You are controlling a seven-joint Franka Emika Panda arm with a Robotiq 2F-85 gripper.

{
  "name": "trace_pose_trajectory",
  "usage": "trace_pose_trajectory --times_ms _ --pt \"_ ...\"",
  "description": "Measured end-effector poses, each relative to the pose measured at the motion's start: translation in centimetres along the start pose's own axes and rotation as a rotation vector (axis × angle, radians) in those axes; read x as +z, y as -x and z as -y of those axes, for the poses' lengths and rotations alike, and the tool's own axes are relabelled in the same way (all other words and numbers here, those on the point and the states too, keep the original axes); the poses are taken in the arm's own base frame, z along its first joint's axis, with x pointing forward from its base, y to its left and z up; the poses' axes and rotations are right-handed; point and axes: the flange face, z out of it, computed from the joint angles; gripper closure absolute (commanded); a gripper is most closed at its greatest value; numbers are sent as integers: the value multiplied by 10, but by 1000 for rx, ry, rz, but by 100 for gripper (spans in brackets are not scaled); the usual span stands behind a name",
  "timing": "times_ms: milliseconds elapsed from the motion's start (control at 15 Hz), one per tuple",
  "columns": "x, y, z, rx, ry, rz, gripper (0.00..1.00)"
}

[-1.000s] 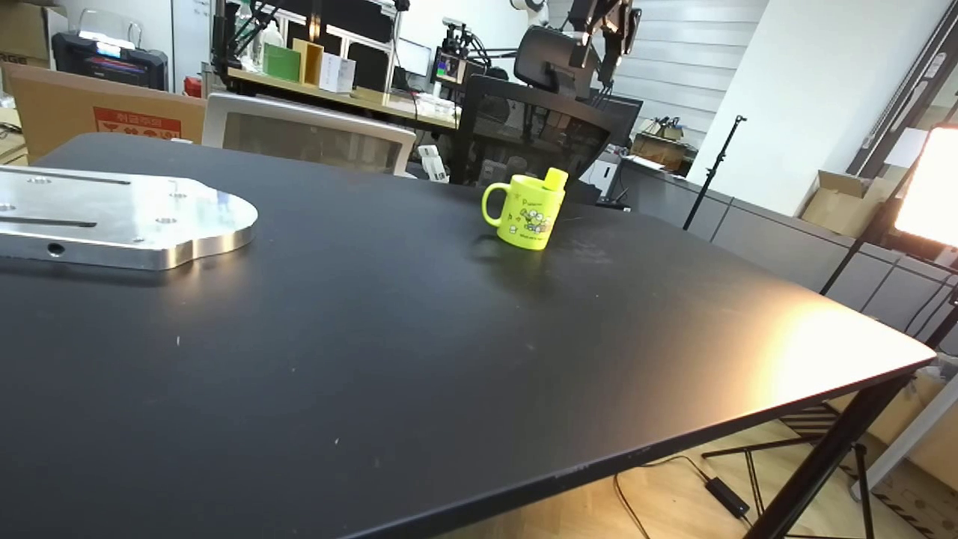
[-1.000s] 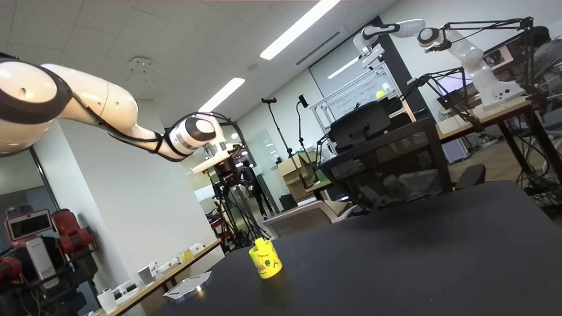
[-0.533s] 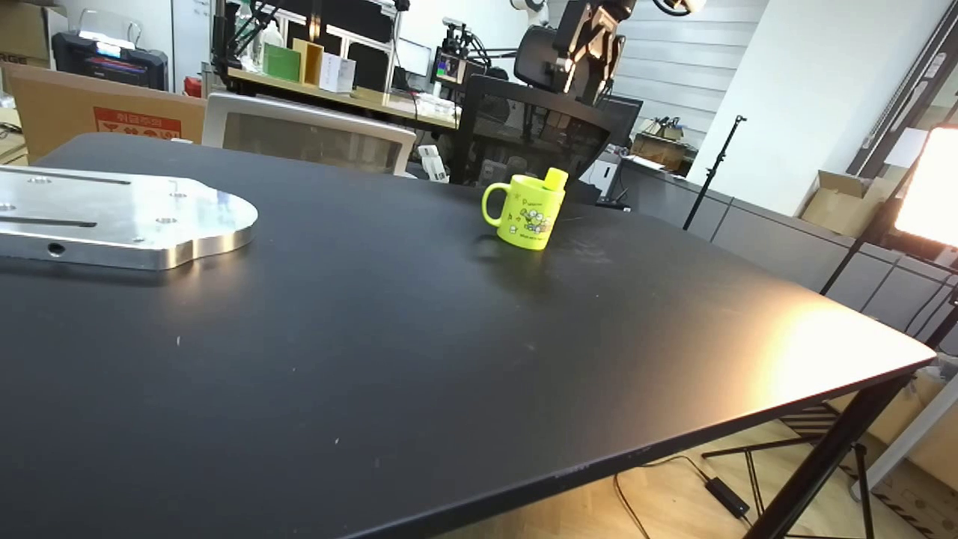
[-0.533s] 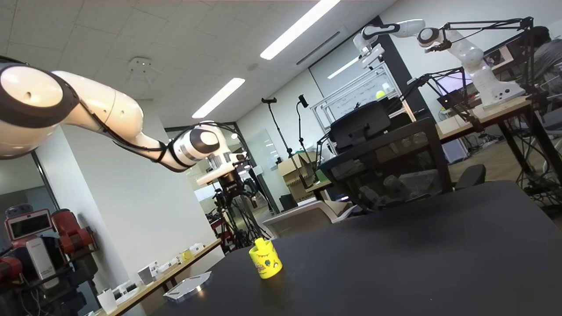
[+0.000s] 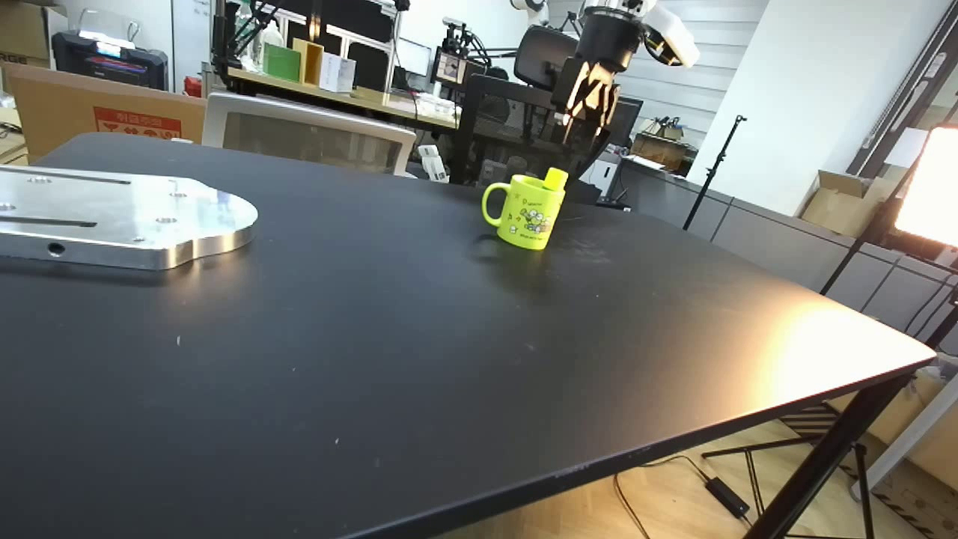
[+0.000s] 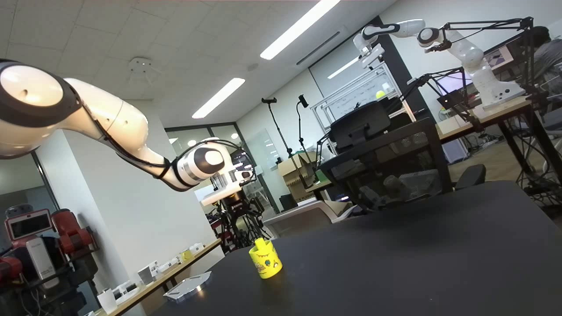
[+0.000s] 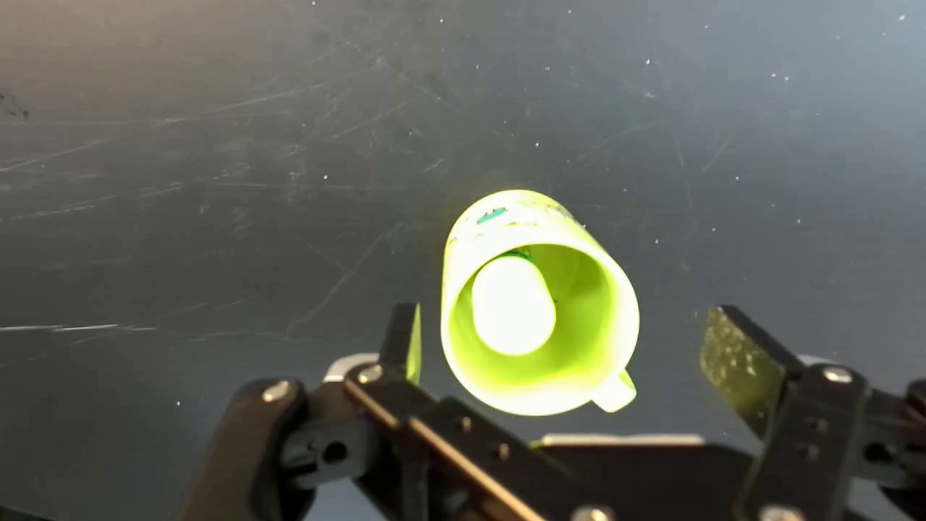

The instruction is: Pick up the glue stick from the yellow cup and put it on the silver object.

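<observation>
The yellow cup (image 5: 522,221) stands upright on the dark table; it also shows in an exterior view (image 6: 267,264) and the wrist view (image 7: 521,230). The glue stick (image 5: 555,179) stands in it, its yellow end above the rim, also visible in an exterior view (image 6: 260,243). In the wrist view the glue stick (image 7: 514,307) leans against the cup's inner wall; its lower part is hidden. My gripper (image 5: 584,133) is open and empty above the cup. In the wrist view the fingers (image 7: 561,322) appear on either side of the cup. The silver object (image 5: 97,213) lies flat on the table, also in an exterior view (image 6: 188,285).
The dark table (image 5: 389,359) carries the cup near its far edge. A white-framed chair (image 5: 307,135) and a black mesh chair (image 5: 524,123) stand behind that edge. A bright lamp (image 5: 932,187) stands at the side.
My gripper has come down toward the cup, with the arm lower in both exterior views. The cup, the glue stick and the silver object have not moved.
</observation>
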Motion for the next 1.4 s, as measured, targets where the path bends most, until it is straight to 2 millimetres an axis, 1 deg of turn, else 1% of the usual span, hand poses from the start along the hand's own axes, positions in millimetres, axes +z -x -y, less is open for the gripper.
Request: trace_pose_trajectory --times_ms 200,333,533,800,867,933,1133,1267,1400 --pt "18 11 -4 -6 3 12 0" --pt "26 16 -7 -10 10 13 0" --pt "31 18 -9 -12 14 0 0" --pt "33 15 -9 -14 21 -30 0" --pt "33 14 -9 -16 23 -38 25" --pt "33 13 -9 -17 24 -43 25" --pt "35 12 -9 -24 28 -54 49" --pt "36 12 -9 -26 28 -56 61" --pt "38 12 -9 -26 28 -61 75"
